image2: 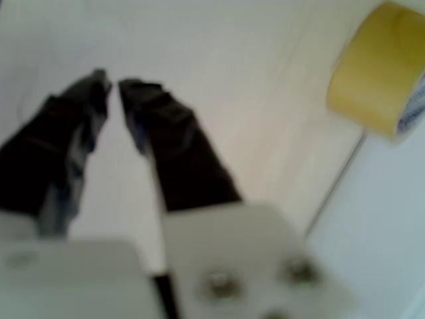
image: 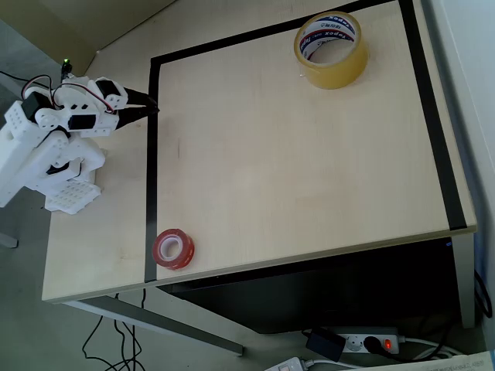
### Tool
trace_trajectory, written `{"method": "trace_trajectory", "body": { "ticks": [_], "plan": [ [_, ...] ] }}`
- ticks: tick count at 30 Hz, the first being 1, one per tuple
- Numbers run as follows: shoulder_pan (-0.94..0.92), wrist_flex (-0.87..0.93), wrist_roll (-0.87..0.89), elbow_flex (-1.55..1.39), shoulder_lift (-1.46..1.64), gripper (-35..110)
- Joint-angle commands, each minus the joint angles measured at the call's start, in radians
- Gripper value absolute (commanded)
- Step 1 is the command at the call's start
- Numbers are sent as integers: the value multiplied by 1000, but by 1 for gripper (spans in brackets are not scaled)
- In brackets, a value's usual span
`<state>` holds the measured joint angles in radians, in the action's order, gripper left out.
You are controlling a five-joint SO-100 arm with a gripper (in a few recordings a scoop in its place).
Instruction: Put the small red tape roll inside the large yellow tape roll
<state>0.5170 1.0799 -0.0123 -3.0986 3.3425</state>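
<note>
Nothing has been picked up yet, so the step in hand looks like the very start: the reach toward the small red tape roll (image: 173, 249). In the overhead view that roll lies flat on the counter (image: 294, 162), just inside the black tape border (image: 151, 170) where its long left line nears the counter's front edge. Taking the border as the landmark, the large yellow tape roll (image: 331, 49) sits at the opposite end, tucked into the far right corner of the framed area, well apart from the red one; the wrist view catches its yellow wall (image2: 375, 70) at the upper right. The claw (image: 147, 107) hangs at the border's left line, near its far corner, with the white arm (image: 54, 147) folded up outside the border. In the wrist view the claw (image2: 113, 83) has its two dark fingers (image2: 179, 153) fully closed, with nothing between them. The next move, as I judge it, calls for swinging along the left line toward the front edge, spreading the fingers wider than the red roll's wall, and coming down so one finger enters its core. After that comes a long carry across the framed area to the yellow ring.
</note>
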Motion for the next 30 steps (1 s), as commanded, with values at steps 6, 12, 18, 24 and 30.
{"method": "trace_trajectory", "body": {
  "ticks": [6,12,18,24,30],
  "plan": [
    [-225,143,0,439,-410,0],
    [-465,138,0,753,-873,0],
    [-698,132,-140,856,-954,6],
    [-853,77,-222,838,-1015,9],
    [-945,83,-270,787,-1037,15]
  ]
}}
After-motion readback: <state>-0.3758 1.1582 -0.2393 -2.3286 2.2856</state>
